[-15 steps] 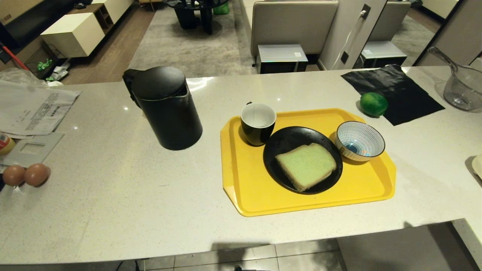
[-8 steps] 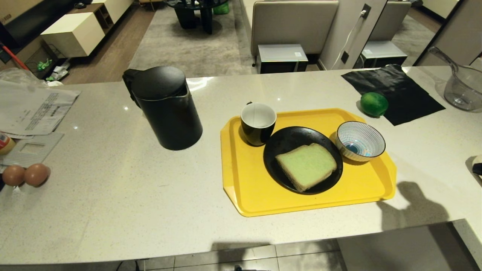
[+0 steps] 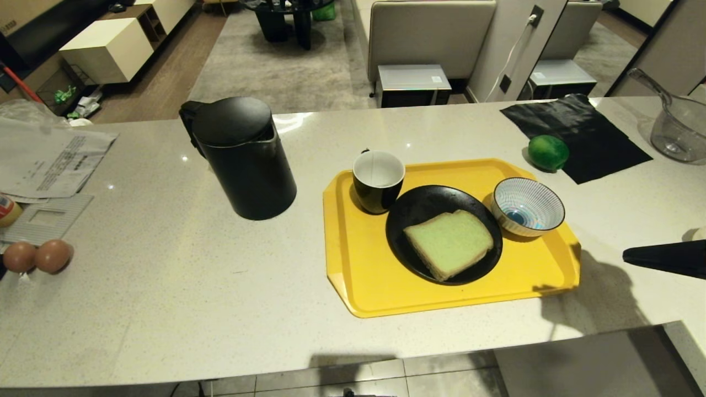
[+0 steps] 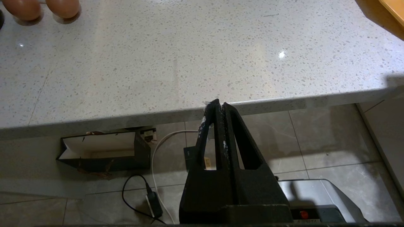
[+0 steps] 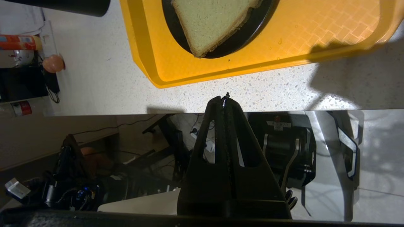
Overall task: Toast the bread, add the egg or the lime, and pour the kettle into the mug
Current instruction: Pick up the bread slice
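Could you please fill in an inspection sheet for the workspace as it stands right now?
Surface: pale speckled counter; yellow tray on it.
Job's things: bread on black plate; mug and striped bowl on the tray; kettle, lid shut, beside the tray; lime by the black cloth; two eggs at the counter's left edge.
Clutter: papers, clear jug.
Hands: left hand shut, below the counter edge; right hand shut, empty, near the tray's corner.
Cables: white and black leads on the floor.
Surroundings: sofa, rug, cabinets beyond.
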